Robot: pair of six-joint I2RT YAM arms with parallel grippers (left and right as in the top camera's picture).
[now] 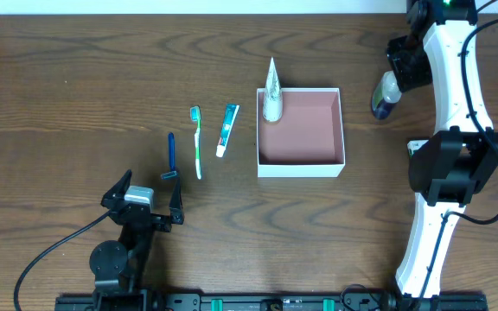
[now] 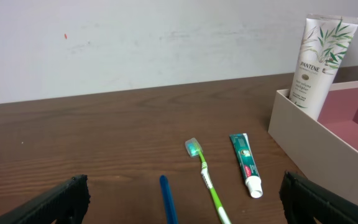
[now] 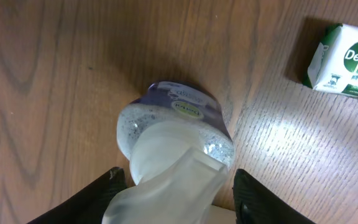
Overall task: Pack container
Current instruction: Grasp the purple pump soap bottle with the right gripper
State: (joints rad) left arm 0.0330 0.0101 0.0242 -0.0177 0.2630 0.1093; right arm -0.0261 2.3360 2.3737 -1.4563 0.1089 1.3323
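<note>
The container [image 1: 301, 169], a white box with a pink inside, sits right of centre with a white Pantene tube [image 1: 271, 95] leaning in its far-left corner. Left of it lie a toothpaste tube [image 1: 227, 130], a green toothbrush [image 1: 197, 142] and a blue razor [image 1: 172, 155]. My left gripper [image 1: 151, 186] stands wide open in front of them, holding nothing; its wrist view shows the toothbrush [image 2: 207, 180] and the container wall [image 2: 316, 143]. My right gripper [image 3: 179, 193] straddles the frosted cap of a clear bottle [image 3: 173, 134]. Its left finger [image 3: 104, 193] touches the cap, and a gap remains at the other finger.
A green-and-white Dettol soap pack [image 3: 347, 59] lies on the wood in front of the bottle [image 1: 384, 95] and to its right, at the table's far right. The right arm's white links [image 1: 448, 69] stretch along the right edge. A pale wall backs the table in the left wrist view.
</note>
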